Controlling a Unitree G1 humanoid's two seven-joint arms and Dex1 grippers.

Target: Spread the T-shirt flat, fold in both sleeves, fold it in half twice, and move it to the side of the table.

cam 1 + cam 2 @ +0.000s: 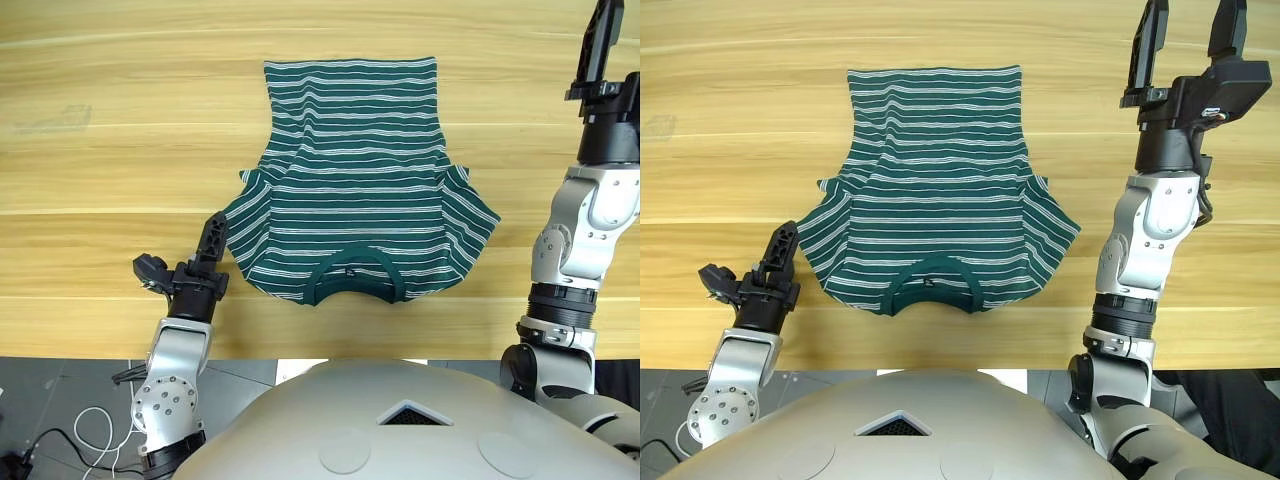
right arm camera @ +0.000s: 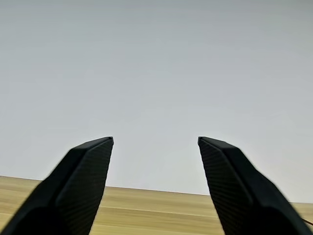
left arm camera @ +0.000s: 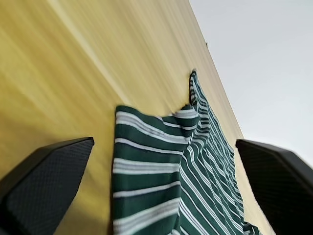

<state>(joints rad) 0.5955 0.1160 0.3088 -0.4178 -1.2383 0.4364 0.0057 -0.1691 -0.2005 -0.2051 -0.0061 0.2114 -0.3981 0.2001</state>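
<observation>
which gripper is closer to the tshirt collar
Left. The left gripper sits open just beside the T-shirt, a short way left of its collar. The right gripper is raised far off to the right, well clear of the shirt.

The left hand (image 1: 180, 255) sits low and close to the body on a bent left arm, with its two fingers (image 3: 44, 181) spread wide apart. The right hand (image 1: 1188, 35) is held far forward on a stretched right arm. Its fingers are also well apart and point away from the body.
</observation>
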